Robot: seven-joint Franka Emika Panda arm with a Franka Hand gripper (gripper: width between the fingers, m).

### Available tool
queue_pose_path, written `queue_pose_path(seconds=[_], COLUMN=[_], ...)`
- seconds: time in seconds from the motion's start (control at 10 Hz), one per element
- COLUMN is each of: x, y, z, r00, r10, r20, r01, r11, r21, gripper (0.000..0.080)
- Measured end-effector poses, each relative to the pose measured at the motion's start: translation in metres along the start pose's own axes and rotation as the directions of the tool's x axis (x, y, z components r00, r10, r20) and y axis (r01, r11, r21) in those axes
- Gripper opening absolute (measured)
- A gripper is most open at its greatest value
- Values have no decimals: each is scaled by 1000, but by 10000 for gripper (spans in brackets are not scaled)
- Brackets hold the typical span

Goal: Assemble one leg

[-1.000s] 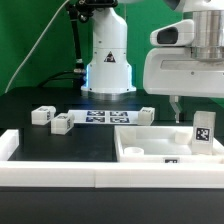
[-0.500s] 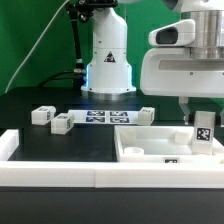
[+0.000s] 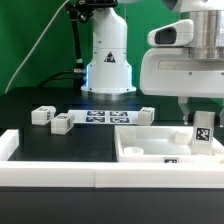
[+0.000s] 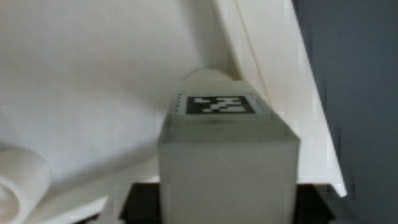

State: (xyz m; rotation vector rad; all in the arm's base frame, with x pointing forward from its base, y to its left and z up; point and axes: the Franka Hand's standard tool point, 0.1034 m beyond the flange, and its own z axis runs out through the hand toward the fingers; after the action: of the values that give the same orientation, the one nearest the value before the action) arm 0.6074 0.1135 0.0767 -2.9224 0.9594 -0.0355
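The leg, a small white post with a black-and-white tag, stands upright at the right end of the large white tray-like piece in the exterior view. My gripper is shut on the leg from above. In the wrist view the leg fills the middle, its tagged end toward the tray's raised rim. Dark fingers press against both of its sides. The leg still rests on the tray.
Three more legs lie on the black table: two at the exterior view's left and one behind the tray. The marker board lies between them. The robot base stands behind. A white wall borders the front.
One second ago a finger stood apart from the leg. It has since moved in against it. Nothing has moved in the last half second.
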Motion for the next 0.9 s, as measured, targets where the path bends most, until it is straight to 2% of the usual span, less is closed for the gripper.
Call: queue_pose_path(seconds=[0.2, 0.5, 0.7, 0.9], x=[1, 2, 3, 2], y=[1, 1, 2, 2], z=[1, 0, 0, 0], r00=[979, 844, 634, 456], r10=[206, 536, 774, 890], r20=[-4, -15, -3, -2], r01=[-206, -535, -773, -889], r11=[979, 844, 633, 455], r21=[9, 31, 54, 54], gripper=[291, 291, 291, 291])
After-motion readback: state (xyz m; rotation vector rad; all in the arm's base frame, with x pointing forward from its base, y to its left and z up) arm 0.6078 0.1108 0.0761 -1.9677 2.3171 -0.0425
